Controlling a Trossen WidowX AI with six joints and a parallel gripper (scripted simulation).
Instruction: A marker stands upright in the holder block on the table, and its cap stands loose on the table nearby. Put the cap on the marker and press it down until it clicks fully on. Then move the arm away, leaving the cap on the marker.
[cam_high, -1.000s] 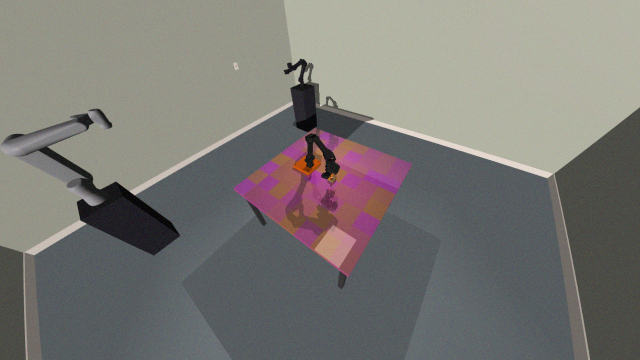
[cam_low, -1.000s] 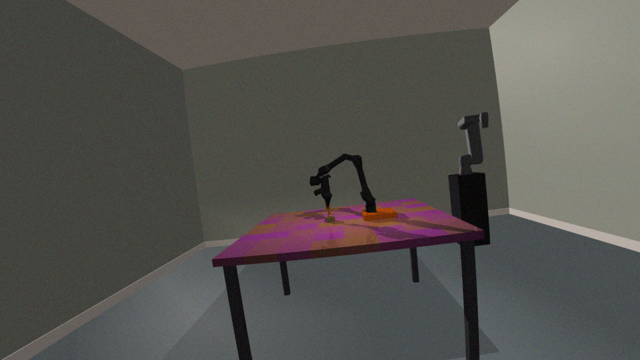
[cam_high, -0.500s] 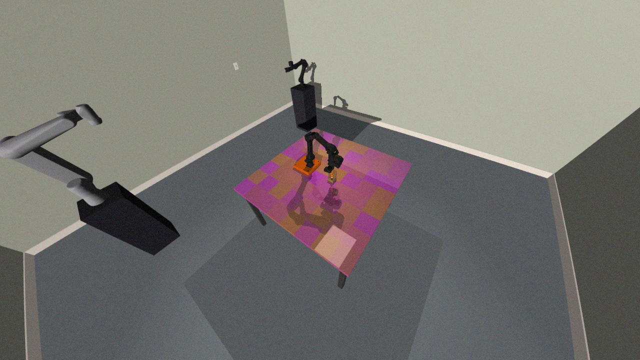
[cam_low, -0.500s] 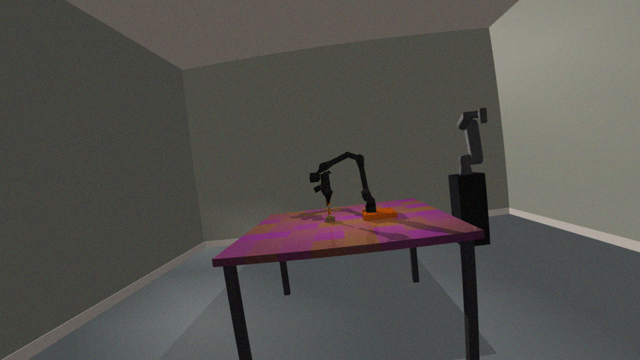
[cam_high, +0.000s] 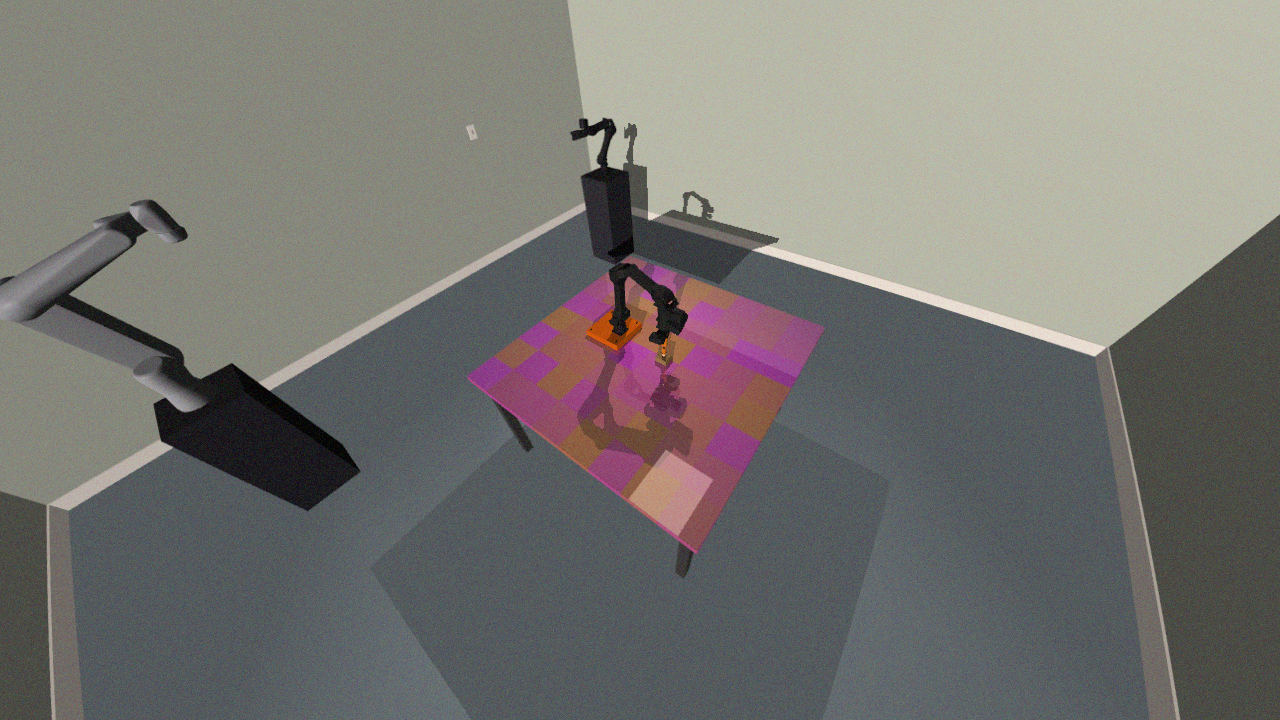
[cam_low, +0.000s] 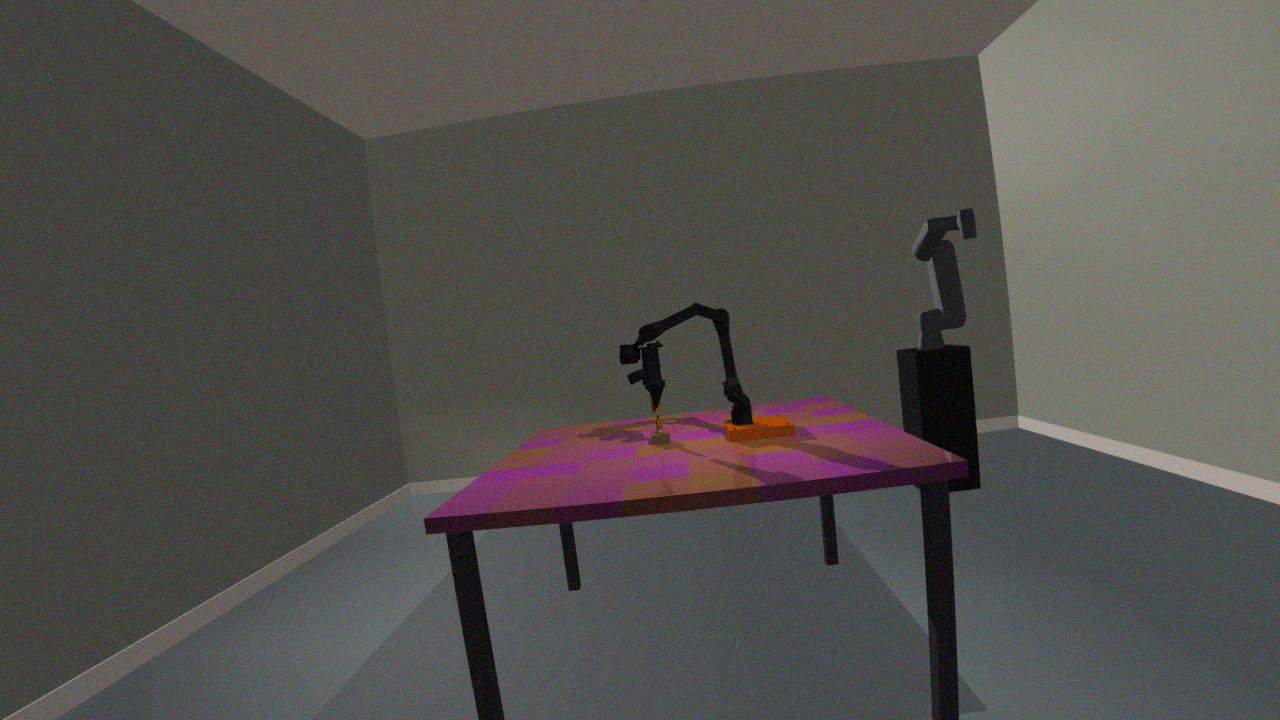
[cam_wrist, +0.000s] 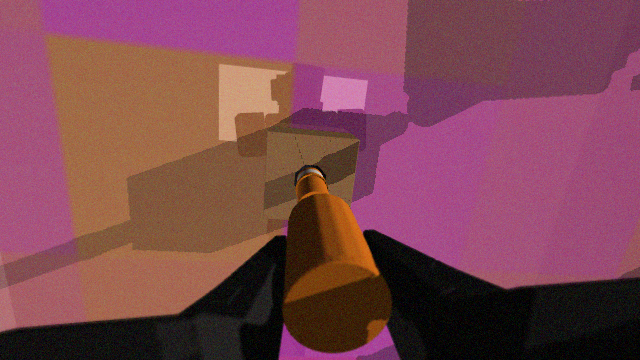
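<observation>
My gripper (cam_high: 663, 338) (cam_low: 657, 405) (cam_wrist: 325, 243) is shut on the orange cap (cam_low: 656, 409) (cam_wrist: 336, 312), with one black finger on each side of it. The orange marker (cam_high: 664, 349) (cam_low: 659, 424) (cam_wrist: 312, 186) stands upright in the tan holder block (cam_high: 663, 360) (cam_low: 659, 438) (cam_wrist: 285, 150), with a white band near its foot in the wrist view. The cap is above the marker, roughly in line with it. In the wrist view the cap hides the marker's upper part. Whether the cap touches the marker's tip I cannot tell.
The patchwork table (cam_high: 751, 402) (cam_low: 572, 488) carries the arm's orange base plate (cam_high: 601, 334) (cam_low: 760, 429) beside the holder block. A grey arm (cam_high: 67, 259) (cam_low: 947, 282) stands on a black pedestal (cam_high: 259, 438) (cam_low: 939, 402) off the table. Another black arm (cam_high: 608, 143) stands on a pedestal behind the table.
</observation>
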